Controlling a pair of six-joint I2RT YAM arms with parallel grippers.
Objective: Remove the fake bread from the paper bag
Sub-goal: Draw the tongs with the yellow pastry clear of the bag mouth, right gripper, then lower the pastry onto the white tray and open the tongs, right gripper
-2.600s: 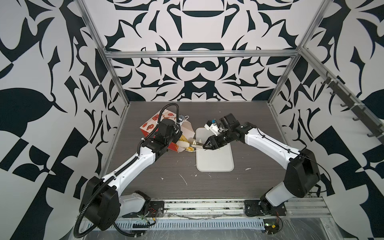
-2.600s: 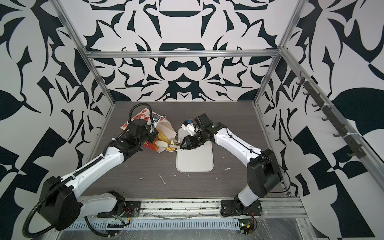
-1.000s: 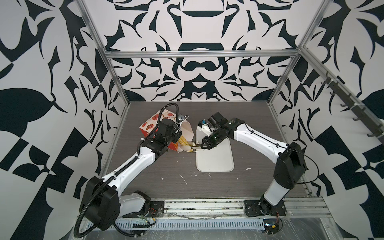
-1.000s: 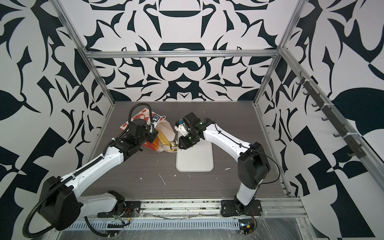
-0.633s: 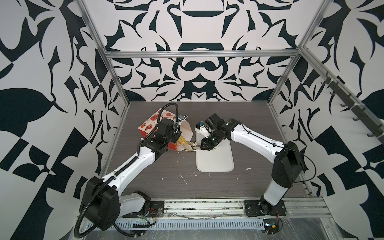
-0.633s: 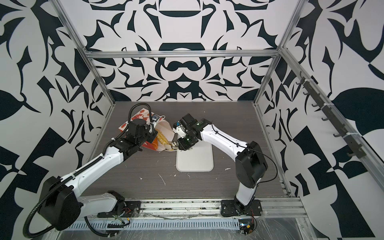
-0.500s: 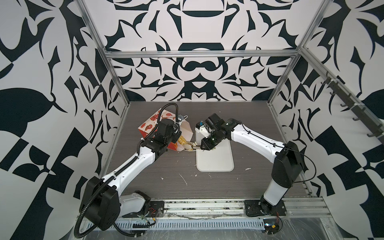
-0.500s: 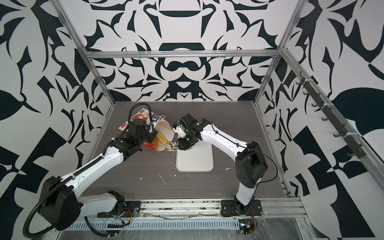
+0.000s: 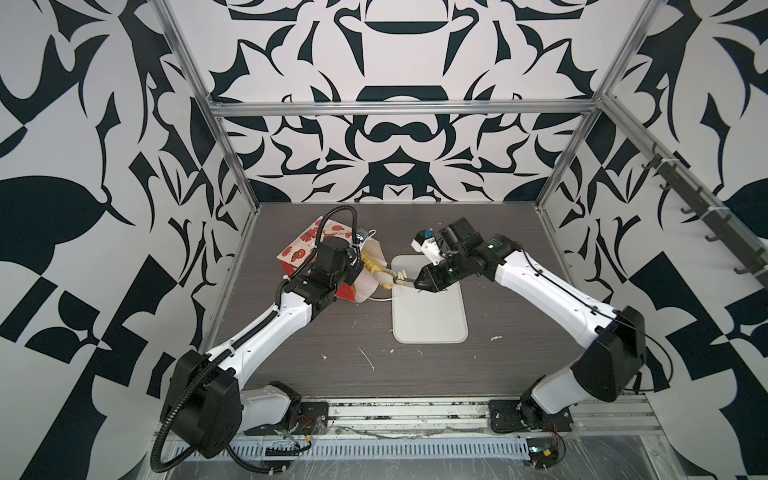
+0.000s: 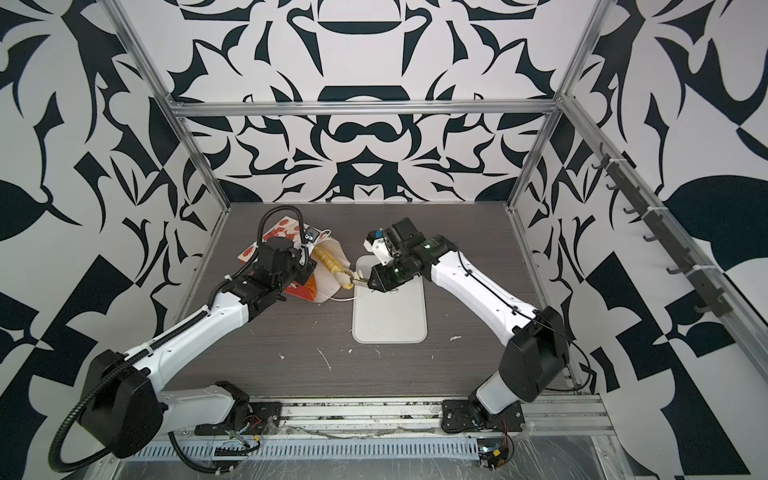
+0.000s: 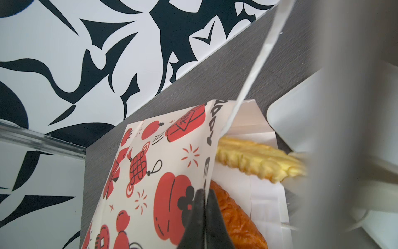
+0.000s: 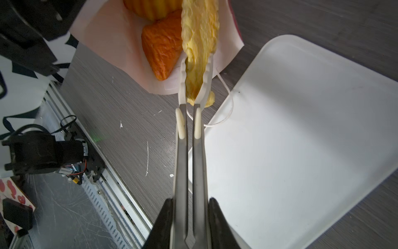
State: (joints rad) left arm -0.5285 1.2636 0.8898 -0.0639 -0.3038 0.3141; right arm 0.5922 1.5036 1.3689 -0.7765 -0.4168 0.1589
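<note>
On the dark wood-grain table (image 9: 332,345), a white tray (image 9: 432,316) is lying flat. The paper bag (image 9: 305,245) is lying on its side just beside the tray's far left corner, its mouth facing the tray. A yellow long stick (image 12: 200,43) of fake bread is poking out of that mouth toward the tray's edge, beside an orange triangular piece (image 12: 161,49) sitting on the bag's white inner flap. The right gripper (image 12: 190,202) is squeezing a pair of tongs (image 12: 181,161) partly together, and their white tips are clamping the stick's end. The left gripper (image 11: 204,207) is pinching the bag's rim, jaws closed. Red knot and fruit prints are showing on the bag; the black lettering along its rim is too cropped to read.
</note>
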